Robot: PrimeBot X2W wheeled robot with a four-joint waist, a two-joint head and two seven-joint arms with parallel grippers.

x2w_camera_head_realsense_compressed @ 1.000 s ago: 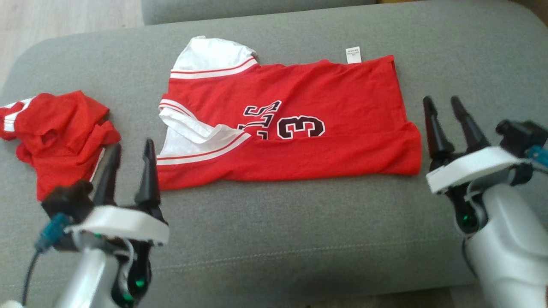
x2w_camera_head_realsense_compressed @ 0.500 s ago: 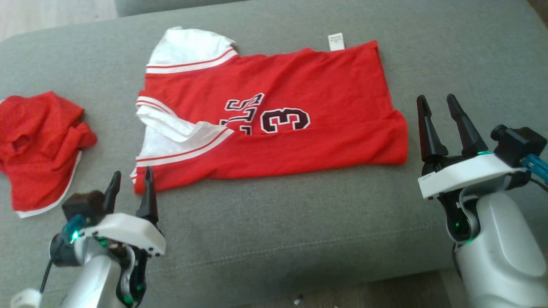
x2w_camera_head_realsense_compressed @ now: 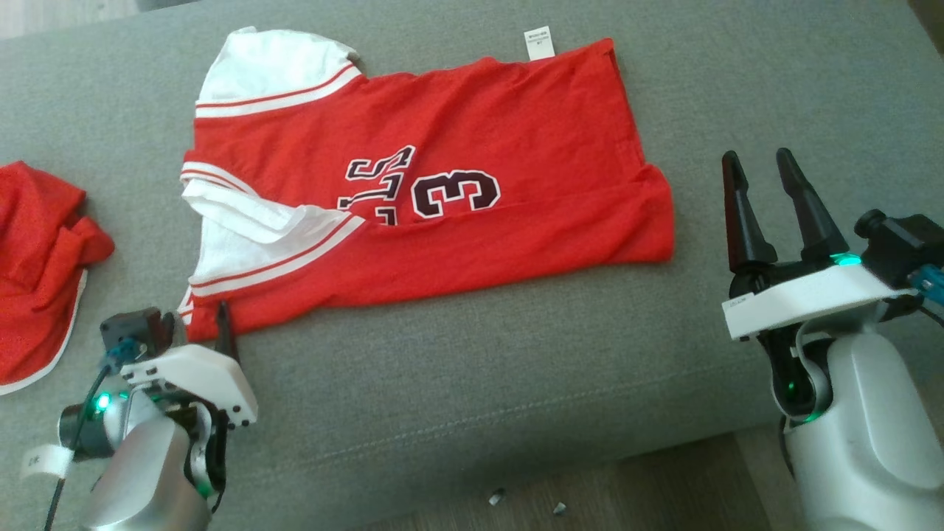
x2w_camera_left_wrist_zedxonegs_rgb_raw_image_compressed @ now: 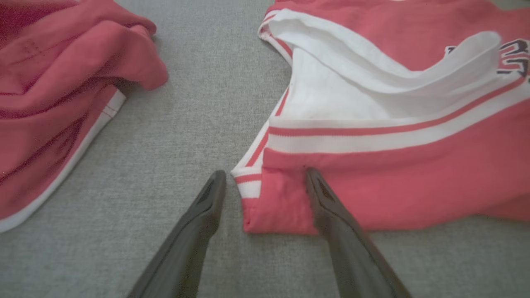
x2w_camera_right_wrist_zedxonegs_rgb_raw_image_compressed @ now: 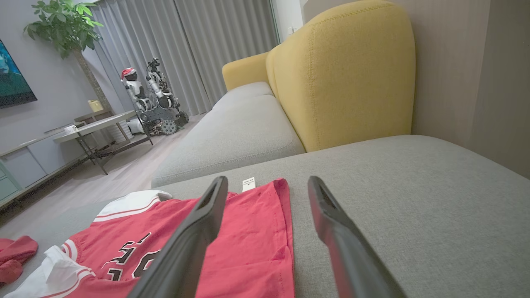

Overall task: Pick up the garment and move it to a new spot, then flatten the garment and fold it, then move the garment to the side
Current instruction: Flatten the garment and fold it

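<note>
sofa, left tool astride jersey corner

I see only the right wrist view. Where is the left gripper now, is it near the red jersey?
Observer: At the red jersey's near left corner; that corner sits between the left gripper's fingers.
Operator: Is it holding the cloth?
Observer: No, its jaws stand wide apart.
Operator: What is the red piece at my far left?
Observer: A second red garment, crumpled, white-edged, lying apart from the jersey.
</note>
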